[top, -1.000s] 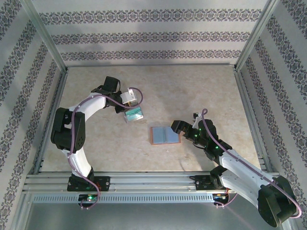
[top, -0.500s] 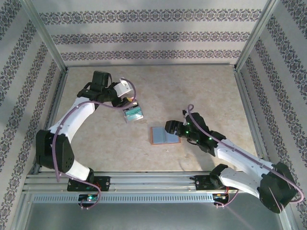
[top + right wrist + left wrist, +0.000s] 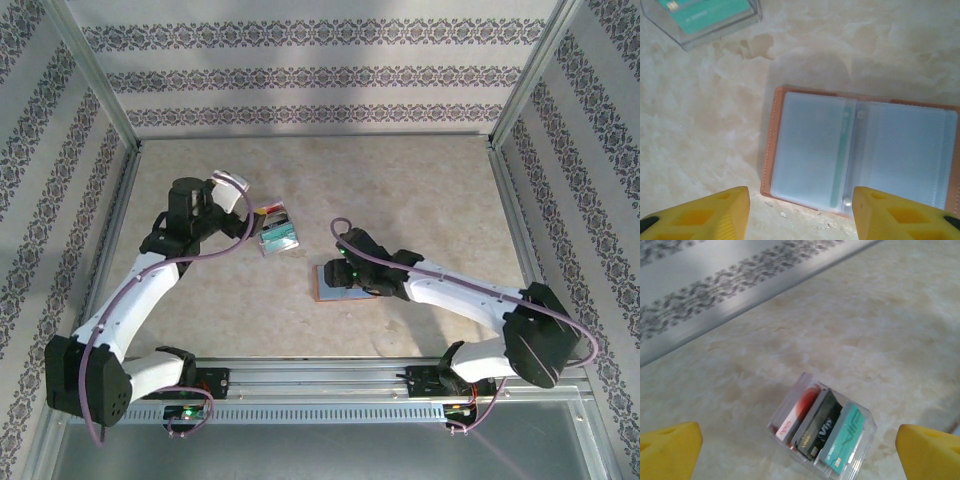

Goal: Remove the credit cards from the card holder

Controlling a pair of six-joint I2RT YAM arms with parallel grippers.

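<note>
R gripper (image 3: 800, 215) is hovering low over the card holder (image 3: 860, 150), jaws partway apart, gripping nothing. Holder is lying open on the table (image 3: 890, 315), sleeves up, prob so fingers can reach a pocket. L gripper (image 3: 799, 450) is hanging wide open, empty, above a clear box (image 3: 866, 424) where credit cards (image 3: 822, 432) are standing on edge, likely the drop spot. R wrist cam is catching a teal strip (image 3: 840, 155) by the spine, maybe a card; top cam is showing box and holder apart.

White arm links (image 3: 135, 295), black joints (image 3: 85, 380), purple cables (image 3: 334, 228), yellow fingertips (image 3: 670, 450)
</note>
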